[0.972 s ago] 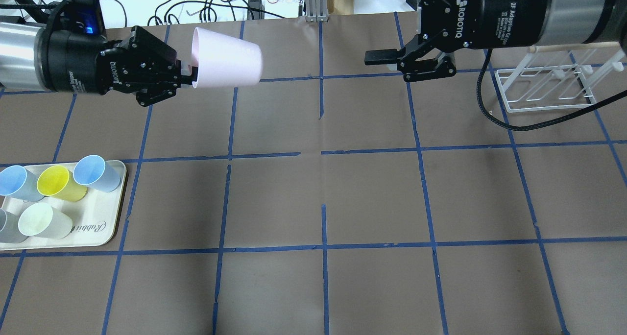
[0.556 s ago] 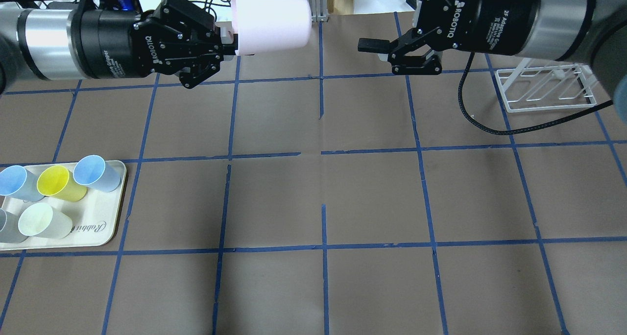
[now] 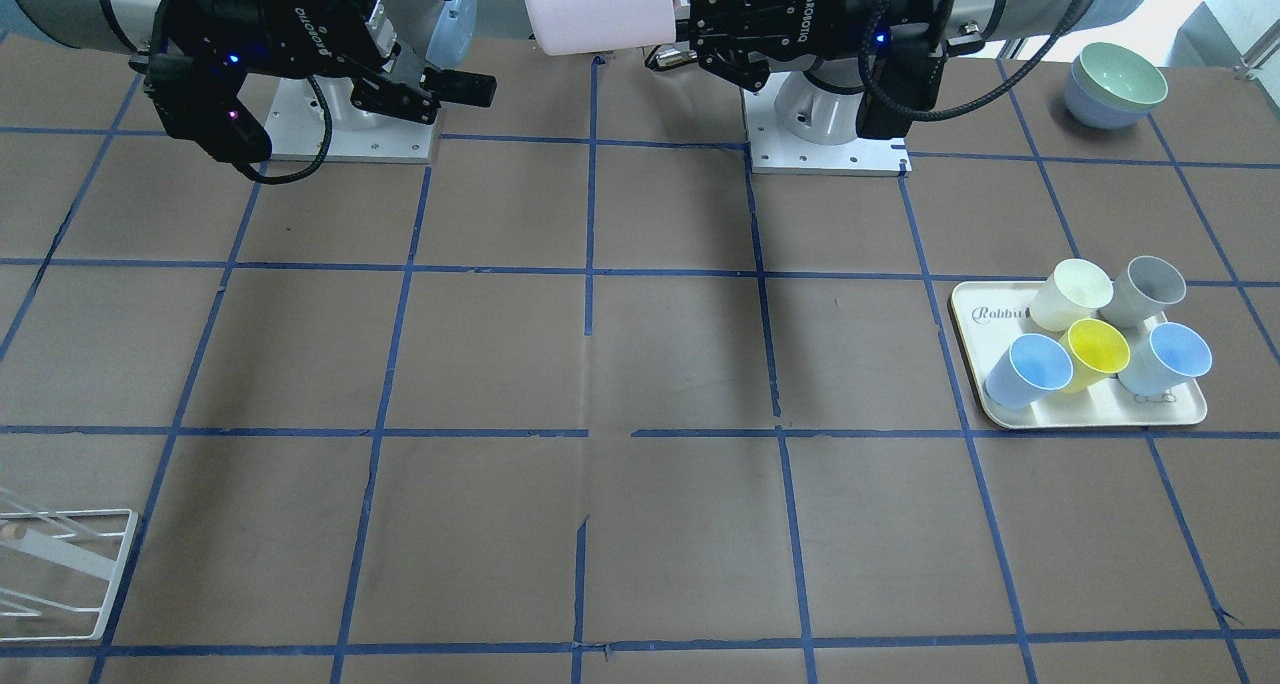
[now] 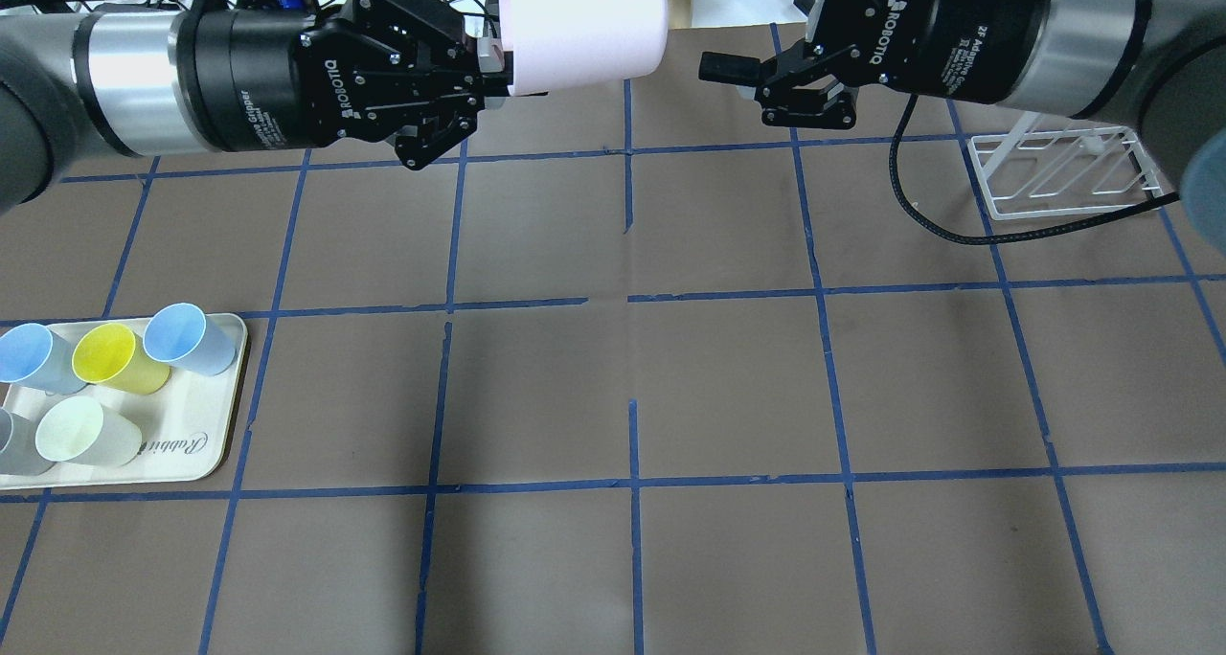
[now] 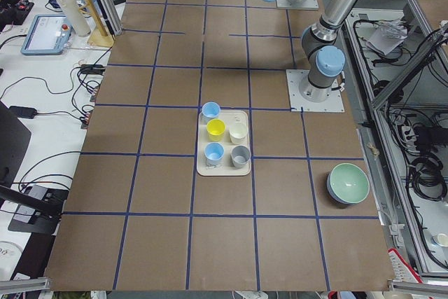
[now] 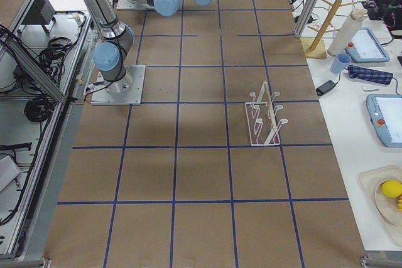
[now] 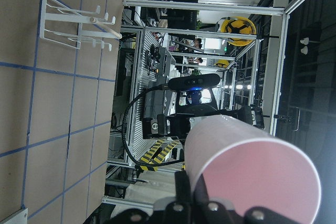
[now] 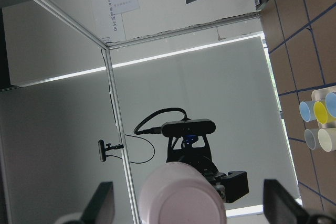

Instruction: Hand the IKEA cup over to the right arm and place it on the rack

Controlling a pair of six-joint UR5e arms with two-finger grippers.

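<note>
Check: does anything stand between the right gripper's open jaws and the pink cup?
Nothing visible does. The left gripper holds the pink cup out by its rim, and the right gripper faces its base across open air.

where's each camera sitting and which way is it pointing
Front: across the table, facing the robot; both bases and arms, pink cup.
Overhead: behind the robot, looking down and forward; both forearms, left gripper holding the cup.
Left side: table's left end; tray of cups, left arm near.
Right side: table's right end; rack, right arm near.
Left wrist: along its gripper, cup up close, rack beyond.
Right wrist: out through the open right gripper, toward the cup.
Shared: front and overhead both show cup, tray, rack.
</note>
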